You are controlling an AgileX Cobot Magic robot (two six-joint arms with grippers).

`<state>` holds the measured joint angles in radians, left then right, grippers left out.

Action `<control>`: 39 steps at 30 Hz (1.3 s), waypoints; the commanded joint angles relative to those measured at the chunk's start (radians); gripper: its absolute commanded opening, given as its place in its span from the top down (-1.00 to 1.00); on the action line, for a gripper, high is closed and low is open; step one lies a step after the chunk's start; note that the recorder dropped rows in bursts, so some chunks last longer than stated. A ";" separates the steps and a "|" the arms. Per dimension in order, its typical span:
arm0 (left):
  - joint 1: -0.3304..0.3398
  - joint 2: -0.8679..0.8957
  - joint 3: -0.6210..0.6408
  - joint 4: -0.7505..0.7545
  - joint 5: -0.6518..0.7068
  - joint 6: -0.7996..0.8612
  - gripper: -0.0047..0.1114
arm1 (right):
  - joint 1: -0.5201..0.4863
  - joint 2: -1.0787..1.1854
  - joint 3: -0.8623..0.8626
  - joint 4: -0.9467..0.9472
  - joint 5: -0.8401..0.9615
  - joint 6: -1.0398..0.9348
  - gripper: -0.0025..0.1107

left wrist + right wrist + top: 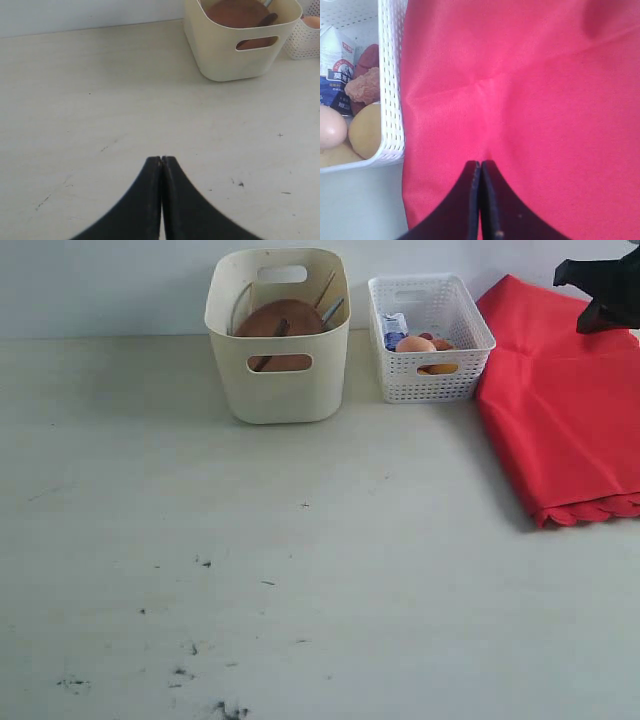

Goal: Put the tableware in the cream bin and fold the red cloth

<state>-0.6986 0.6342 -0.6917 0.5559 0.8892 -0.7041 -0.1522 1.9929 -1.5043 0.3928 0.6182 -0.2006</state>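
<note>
The cream bin point(280, 390) stands at the back of the table and also shows in the left wrist view point(220, 55). Inside it the brown plate point(285, 315) leans on edge, with chopsticks point(326, 285) and a metal utensil point(333, 308) sticking up behind it; a dark-handled utensil shows in front of it. The red cloth point(560, 410) lies folded at the right, its scalloped edge point(590, 512) toward the front. My right gripper point(598, 295) hangs shut just over the cloth's point(530, 90) far end, tips point(480, 162) together with nothing between them. My left gripper point(161, 158) is shut above bare table.
A white lattice basket point(430, 380) sits between the bin and the cloth, its wall point(392, 100) touching the cloth's edge. It holds an egg point(330, 127), an orange point(365, 130) and a small carton point(335, 65). The table point(300, 570) has dark specks.
</note>
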 commanded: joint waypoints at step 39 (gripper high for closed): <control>0.721 -0.634 0.517 0.162 -1.106 -0.005 0.87 | 0.000 -0.004 0.003 -0.001 -0.010 0.002 0.96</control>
<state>0.0287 0.0033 -0.2659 0.6450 -0.0304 -0.7068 -0.1522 1.9929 -1.5043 0.3928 0.6186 -0.1981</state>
